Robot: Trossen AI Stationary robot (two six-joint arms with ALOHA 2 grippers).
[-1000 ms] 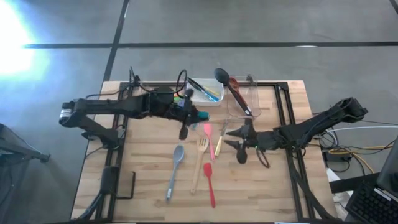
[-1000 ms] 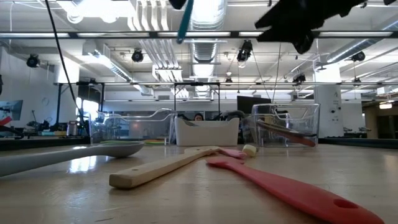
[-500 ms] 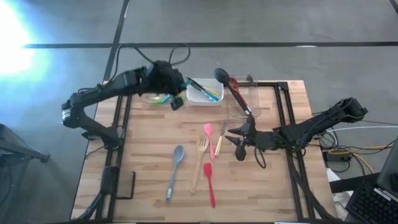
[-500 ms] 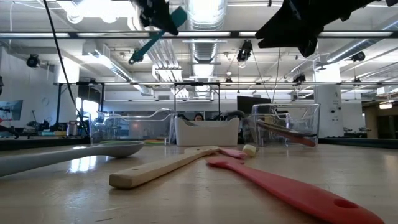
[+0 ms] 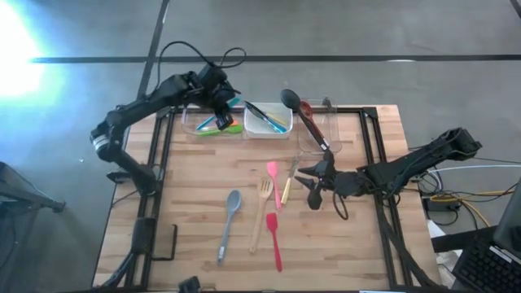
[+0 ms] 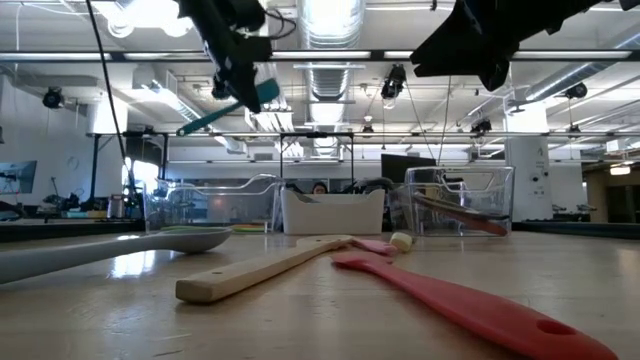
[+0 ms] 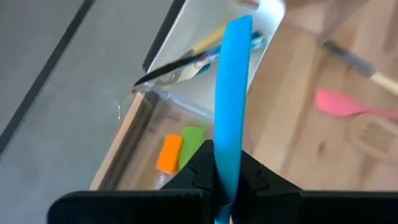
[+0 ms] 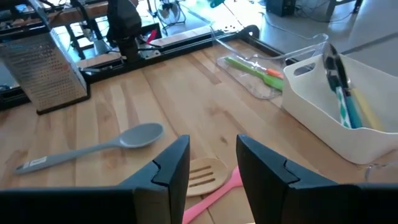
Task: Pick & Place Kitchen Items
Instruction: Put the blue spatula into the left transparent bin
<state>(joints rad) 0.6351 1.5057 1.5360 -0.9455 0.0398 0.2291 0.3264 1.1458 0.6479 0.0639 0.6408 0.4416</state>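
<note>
Wood-plank table point(image 5: 195, 244), grey concrete floor point(image 5: 342, 32)

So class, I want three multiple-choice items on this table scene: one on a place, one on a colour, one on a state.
1. Where is the left gripper?
A over the clear tub
B beside the grey spoon
C at the table's near edge

2. What colour is the spatula it holds?
A red
B blue
C wood

3. What state is the right gripper in?
A shut on a spoon
B open, empty
C shut on a fork

Answers: A, it hangs above the clear tub; B, blue blade between its fingers; B, a gap shows, nothing in it.
</note>
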